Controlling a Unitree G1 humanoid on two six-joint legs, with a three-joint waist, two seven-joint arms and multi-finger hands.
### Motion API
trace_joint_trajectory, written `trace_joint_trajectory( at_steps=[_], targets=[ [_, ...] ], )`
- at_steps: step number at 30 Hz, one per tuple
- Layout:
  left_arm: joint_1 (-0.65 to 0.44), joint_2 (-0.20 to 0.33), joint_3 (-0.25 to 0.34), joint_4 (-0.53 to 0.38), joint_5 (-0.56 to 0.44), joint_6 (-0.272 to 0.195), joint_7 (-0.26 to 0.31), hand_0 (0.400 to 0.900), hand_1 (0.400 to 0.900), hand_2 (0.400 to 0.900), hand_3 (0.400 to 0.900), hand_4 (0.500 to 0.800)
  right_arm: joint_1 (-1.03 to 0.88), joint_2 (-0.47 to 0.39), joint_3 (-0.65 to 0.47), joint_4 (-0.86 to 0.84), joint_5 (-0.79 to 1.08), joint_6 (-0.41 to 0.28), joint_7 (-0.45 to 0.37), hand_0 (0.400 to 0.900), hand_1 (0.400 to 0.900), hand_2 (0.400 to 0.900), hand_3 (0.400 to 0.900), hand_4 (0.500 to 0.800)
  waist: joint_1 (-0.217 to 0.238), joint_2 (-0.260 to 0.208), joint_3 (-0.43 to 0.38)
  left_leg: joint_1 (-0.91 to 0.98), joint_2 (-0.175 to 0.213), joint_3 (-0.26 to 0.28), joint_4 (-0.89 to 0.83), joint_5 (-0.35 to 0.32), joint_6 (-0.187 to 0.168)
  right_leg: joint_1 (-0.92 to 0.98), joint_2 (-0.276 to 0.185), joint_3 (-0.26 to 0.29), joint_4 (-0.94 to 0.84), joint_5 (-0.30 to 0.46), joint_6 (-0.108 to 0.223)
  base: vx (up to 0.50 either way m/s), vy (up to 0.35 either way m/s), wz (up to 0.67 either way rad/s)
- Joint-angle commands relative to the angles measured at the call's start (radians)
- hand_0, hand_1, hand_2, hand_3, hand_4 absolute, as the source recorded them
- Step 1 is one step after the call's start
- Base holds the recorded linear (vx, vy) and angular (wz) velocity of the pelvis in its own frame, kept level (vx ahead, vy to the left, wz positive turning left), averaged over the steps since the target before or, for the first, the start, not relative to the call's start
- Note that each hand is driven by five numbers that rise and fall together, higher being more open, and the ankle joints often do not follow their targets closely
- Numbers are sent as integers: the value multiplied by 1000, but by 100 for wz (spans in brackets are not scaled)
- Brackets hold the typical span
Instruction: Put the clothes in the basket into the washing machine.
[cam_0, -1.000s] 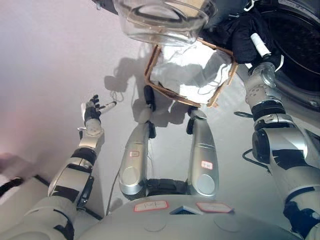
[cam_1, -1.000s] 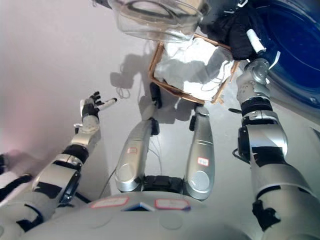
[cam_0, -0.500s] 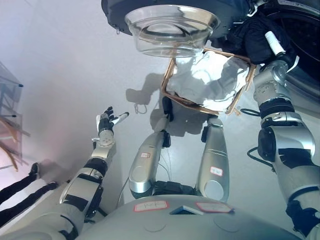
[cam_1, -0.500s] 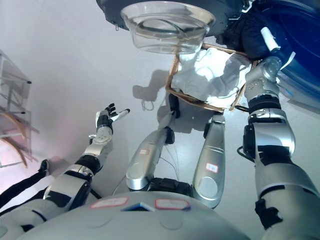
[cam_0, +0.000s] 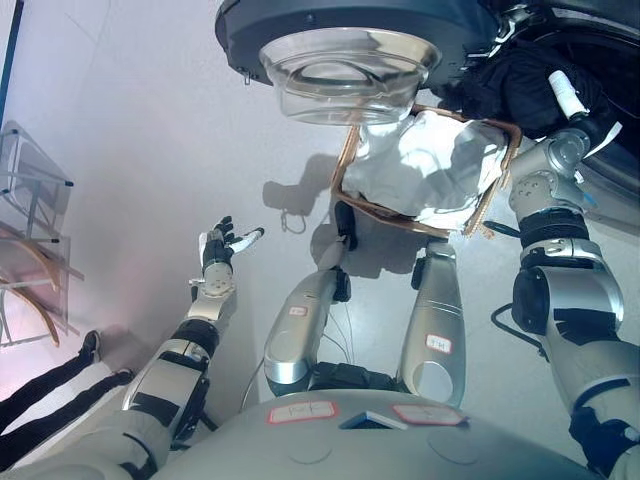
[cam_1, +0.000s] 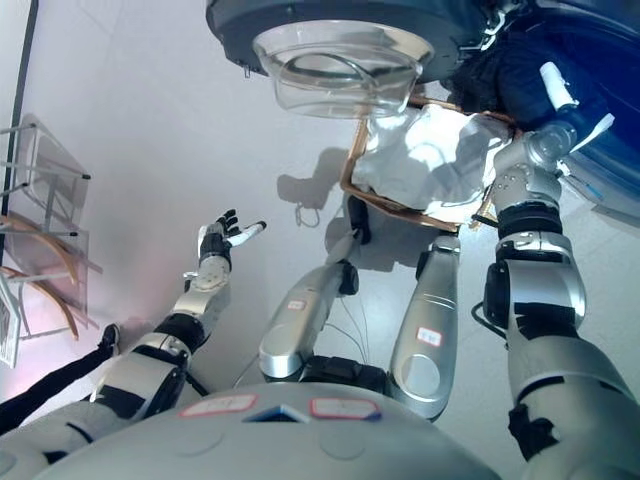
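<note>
Right hand (cam_0: 572, 98) raised at the upper right, sunk in a black crumpled garment (cam_0: 515, 85) at the mouth of the dark front-loading washing machine drum (cam_0: 615, 120); one white-tipped finger visible, the rest buried in cloth, so open or closed cannot be told. Left hand (cam_0: 218, 247) idle, low on the left over bare floor, fingers spread and relaxed, holding nothing. Just beside the black garment, a square brown-rimmed basket (cam_0: 345, 170) on the floor, with white crumpled cloth (cam_0: 425, 165) inside it. Above the basket, the machine's round door with clear bowl-shaped glass (cam_0: 345, 65), swung open. Probably early to midway: one dark piece at the opening, white laundry not yet moved. Drum interior cut off at the edge, contents unreadable; number of white items unclear.
</note>
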Motion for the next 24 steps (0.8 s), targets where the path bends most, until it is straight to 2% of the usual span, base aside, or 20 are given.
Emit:
trace_joint_trajectory(
  at_steps=[1,10,11,13,14,16,20,24],
  targets=[
    [60,-16,-8,77,28,-6,41,900,900,900,900,800,5,-241,-82,-140,-67,-226,-140,400,400,400,400,500,-72,3,-179,94,-14,-39,2,-110,-72,203,58,4,-326,166,-50,60,-8,-19],
    [91,-20,5,66,43,18,34,900,900,900,900,800,93,-269,-119,-208,-134,-190,-174,400,400,400,400,500,-90,-12,-208,159,-11,-45,4,-129,-75,283,56,9,-355,159,-53,20,-14,-5],
    [93,-14,9,66,44,17,35,900,900,900,900,800,83,-277,-115,-202,-126,-190,-163,400,400,400,400,500,-91,-12,-211,162,-12,-47,3,-128,-76,286,56,9,-363,162,-53,-29,-15,-10],
    [100,-2,21,67,26,14,29,900,900,900,900,800,35,-301,-72,-116,-20,-181,-62,400,400,400,400,500,-84,-22,-212,162,-10,-38,1,-129,-77,284,60,12,-374,169,-52,-50,-34,-17],
    [99,-3,23,67,25,14,28,900,900,900,900,800,26,-307,-66,-104,-11,-184,-53,400,400,400,400,500,-84,-21,-210,162,-10,-36,1,-129,-77,283,60,15,-374,170,-52,-82,-45,-18],
    [102,8,35,57,-14,5,28,900,900,900,900,800,-39,-313,-6,-56,66,-178,29,400,400,400,400,500,-67,-27,-198,146,-8,-18,4,-123,-78,258,65,22,-368,180,-51,-86,-42,-19],
    [99,6,29,52,-47,-3,20,900,900,900,900,800,-124,-337,28,4,107,-173,61,400,400,400,400,500,-48,-17,-163,93,-8,-13,13,-110,-76,185,73,24,-324,178,-54,-105,-65,2],
    [108,6,15,-1,-90,-18,16,900,900,900,900,800,-214,-405,85,46,79,-132,62,400,400,400,400,500,-25,19,-85,13,-4,-13,32,-87,-81,75,77,-2,-213,133,-62,-56,-56,20]
  ],
)
